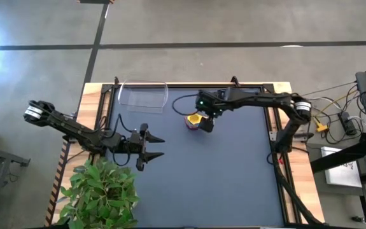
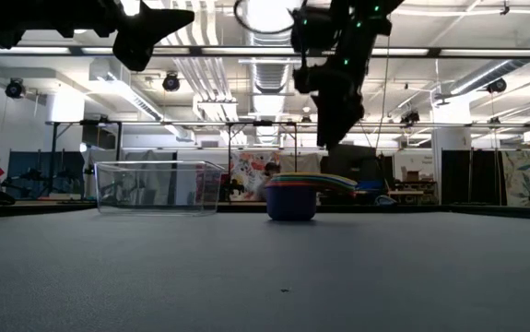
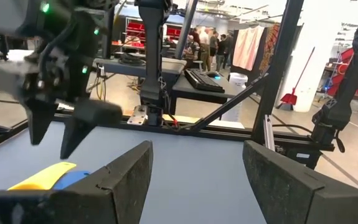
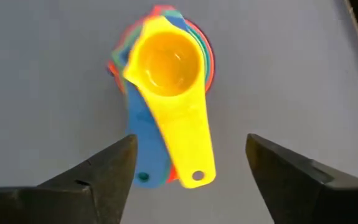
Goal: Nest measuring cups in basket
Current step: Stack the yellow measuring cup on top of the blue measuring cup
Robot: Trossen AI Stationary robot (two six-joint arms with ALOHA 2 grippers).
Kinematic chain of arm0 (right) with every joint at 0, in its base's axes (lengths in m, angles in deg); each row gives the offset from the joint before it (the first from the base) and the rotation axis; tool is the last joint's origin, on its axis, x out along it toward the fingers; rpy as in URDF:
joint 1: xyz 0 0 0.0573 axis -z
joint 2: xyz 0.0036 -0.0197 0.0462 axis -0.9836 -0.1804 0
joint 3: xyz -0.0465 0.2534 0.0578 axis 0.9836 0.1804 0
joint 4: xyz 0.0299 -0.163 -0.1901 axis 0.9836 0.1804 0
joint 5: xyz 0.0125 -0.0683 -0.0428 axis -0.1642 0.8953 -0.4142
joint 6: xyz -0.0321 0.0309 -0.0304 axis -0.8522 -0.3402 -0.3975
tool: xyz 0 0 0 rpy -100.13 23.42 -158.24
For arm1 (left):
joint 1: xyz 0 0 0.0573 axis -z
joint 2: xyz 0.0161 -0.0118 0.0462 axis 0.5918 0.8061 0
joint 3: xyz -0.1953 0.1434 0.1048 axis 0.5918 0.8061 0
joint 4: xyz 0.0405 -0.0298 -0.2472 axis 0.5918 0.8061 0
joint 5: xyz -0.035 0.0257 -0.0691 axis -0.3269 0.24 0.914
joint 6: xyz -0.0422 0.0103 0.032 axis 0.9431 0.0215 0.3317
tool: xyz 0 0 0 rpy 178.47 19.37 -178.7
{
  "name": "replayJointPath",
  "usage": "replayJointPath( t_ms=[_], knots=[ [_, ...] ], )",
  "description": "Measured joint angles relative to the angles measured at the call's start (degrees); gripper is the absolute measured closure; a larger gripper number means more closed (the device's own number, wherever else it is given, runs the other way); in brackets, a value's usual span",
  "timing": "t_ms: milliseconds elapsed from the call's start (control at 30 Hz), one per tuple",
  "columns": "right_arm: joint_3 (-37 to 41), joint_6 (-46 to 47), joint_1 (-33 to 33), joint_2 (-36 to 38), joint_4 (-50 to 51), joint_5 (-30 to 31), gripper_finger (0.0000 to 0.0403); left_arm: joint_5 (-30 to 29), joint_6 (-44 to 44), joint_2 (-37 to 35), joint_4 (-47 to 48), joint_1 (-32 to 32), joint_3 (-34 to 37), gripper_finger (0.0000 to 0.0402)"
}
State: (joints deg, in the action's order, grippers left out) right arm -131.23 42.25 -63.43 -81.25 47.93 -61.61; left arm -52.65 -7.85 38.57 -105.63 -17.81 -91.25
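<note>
- The small round plastic measuring cups [image 4: 166,93] sit nested in one stack on the dark blue table mat [image 1: 233,172], the yellow cup on top and blue, red and teal rims showing beneath; their flat handles fan out the same way, so the stack can probably be lifted as one.
- The clear, see-through rectangular plastic basket [image 1: 143,97] stands empty near the table's far edge, a little apart from the stack, so the cups are not yet in it.
- The right gripper [image 4: 188,171] hangs above the stack with its jaws spread wide, one on each side of the handles and touching nothing; this looks like a stance for grasping or just after letting go.
- The left gripper [image 1: 149,147] waits over the mat's near left part, jaws wide and empty, clear of the work.
</note>
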Motion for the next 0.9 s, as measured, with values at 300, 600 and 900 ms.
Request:
replayJointPath(
  t_ms=[300,600,900],
  knots=[
    [0.04,-2.03,0.21,-3.19,0.16,-1.73,0.0051,0.0,0.0,0.0,1.14,0.0,0.0,0.0169],
    [0.04,-3.02,3.49,-4.43,-0.52,-6.0,0.0037,0.0,0.02,0.0,1.29,0.0,0.0,0.0169],
    [0.04,-2.22,5.05,-4.74,-0.55,-9.23,0.0037,0.0,0.24,0.0,1.27,0.0,0.0,0.0169]
  ],
)
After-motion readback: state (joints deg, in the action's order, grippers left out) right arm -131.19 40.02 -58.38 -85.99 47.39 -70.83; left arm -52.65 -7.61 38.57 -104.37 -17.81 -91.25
